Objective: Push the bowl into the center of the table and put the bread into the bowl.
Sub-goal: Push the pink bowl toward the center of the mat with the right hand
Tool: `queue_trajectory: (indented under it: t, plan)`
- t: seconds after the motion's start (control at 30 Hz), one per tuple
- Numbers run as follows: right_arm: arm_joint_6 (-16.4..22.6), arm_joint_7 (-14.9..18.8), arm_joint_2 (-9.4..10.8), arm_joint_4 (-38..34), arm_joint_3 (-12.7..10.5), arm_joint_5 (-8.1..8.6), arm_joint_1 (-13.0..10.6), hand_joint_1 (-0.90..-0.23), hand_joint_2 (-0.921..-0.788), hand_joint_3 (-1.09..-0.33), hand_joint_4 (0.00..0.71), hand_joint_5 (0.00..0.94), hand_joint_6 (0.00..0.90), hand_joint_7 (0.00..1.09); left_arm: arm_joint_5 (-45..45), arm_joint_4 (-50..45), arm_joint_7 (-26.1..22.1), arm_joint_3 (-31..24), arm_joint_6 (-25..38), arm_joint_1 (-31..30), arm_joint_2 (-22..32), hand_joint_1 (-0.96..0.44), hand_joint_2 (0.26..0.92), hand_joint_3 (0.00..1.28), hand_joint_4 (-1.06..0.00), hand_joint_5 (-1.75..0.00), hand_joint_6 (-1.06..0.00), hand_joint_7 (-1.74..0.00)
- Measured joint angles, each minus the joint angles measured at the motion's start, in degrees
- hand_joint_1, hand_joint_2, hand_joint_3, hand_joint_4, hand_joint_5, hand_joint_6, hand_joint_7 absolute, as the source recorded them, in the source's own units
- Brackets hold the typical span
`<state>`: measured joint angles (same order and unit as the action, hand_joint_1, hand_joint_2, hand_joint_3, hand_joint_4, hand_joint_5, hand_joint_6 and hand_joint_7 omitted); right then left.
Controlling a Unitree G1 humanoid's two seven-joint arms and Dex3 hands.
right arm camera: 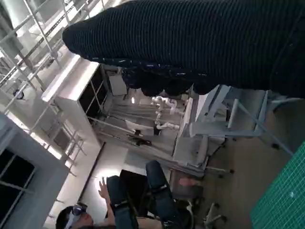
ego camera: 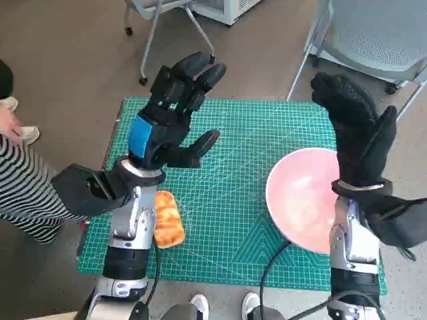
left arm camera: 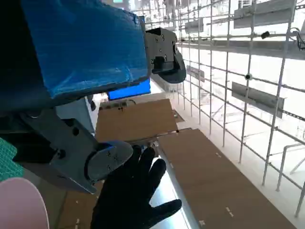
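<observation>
A pink bowl sits on the right side of the green mat, close to its front right corner. The golden bread lies near the mat's front left, partly hidden by my left forearm. My left hand is raised above the mat's left half, fingers spread, holding nothing. My right hand is lifted above the bowl's far right rim, fingers apart and empty. In the left wrist view the bowl shows as a pink edge, with the gloved right hand beside it.
The table's edges lie just beyond the mat. A person in striped trousers stands at the left. Chair legs stand behind the table, and a grey chair at the back right. In the right wrist view, a person sits in the distance.
</observation>
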<state>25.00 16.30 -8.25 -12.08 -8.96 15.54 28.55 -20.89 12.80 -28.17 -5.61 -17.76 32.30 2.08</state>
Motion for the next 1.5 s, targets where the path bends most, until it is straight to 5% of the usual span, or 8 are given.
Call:
queue_trajectory:
  t: [0.47, 0.7, 0.87, 1.0, 1.13, 1.5]
  plan:
    - [-0.3, 2.0, -1.3, 0.9, -0.9, 0.91, 0.0, -0.686, -0.921, -0.637, 0.211, 0.0, 0.126, 0.49, 0.3, 0.2, -0.1, 0.0, -0.4, -0.9, 0.1, -0.02, 0.644, 0.75, 0.0, -0.49, 0.0, -0.66]
    - [2.6, 3.6, -5.6, -0.2, -6.1, 2.53, -2.1, -0.673, -0.921, -0.686, 0.183, 0.0, 0.106, 0.48, 0.3, 0.6, -0.1, -0.7, -1.2, -1.6, 0.6, -0.04, 0.649, 0.73, 0.0, -0.5, 0.0, -0.64]
    - [6.6, -0.1, -7.7, -1.9, -10.5, 0.13, -4.9, -0.658, -0.921, -0.725, 0.177, 0.002, 0.053, 0.56, 0.3, 1.4, 0.0, -1.4, -1.5, -1.7, 1.0, -0.07, 0.662, 0.71, 0.0, -0.5, 0.0, -0.63]
    - [9.6, -3.9, -8.6, -4.2, -13.3, -2.5, -7.0, -0.656, -0.921, -0.744, 0.18, 0.004, 0.036, 0.59, 0.5, 1.9, 0.4, -1.7, -1.9, -1.9, 1.1, -0.08, 0.68, 0.67, -0.01, -0.48, 0.0, -0.62]
    - [11.8, -6.1, -9.4, -7.2, -15.4, -3.35, -8.7, -0.658, -0.921, -0.759, 0.176, 0.001, 0.011, 0.62, 0.6, 2.2, 0.5, -1.9, -2.3, -1.9, 1.1, -0.09, 0.693, 0.65, -0.01, -0.46, 0.0, -0.61]
    - [17.2, -7.1, -10.2, -22.7, -19.1, -2.01, -9.9, -0.623, -0.921, -0.797, 0.172, 0.001, 0.001, 0.59, 0.6, 3.7, 0.8, -1.8, -2.9, -1.9, 0.9, -0.1, 0.728, 0.58, -0.05, -0.38, 0.0, -0.61]
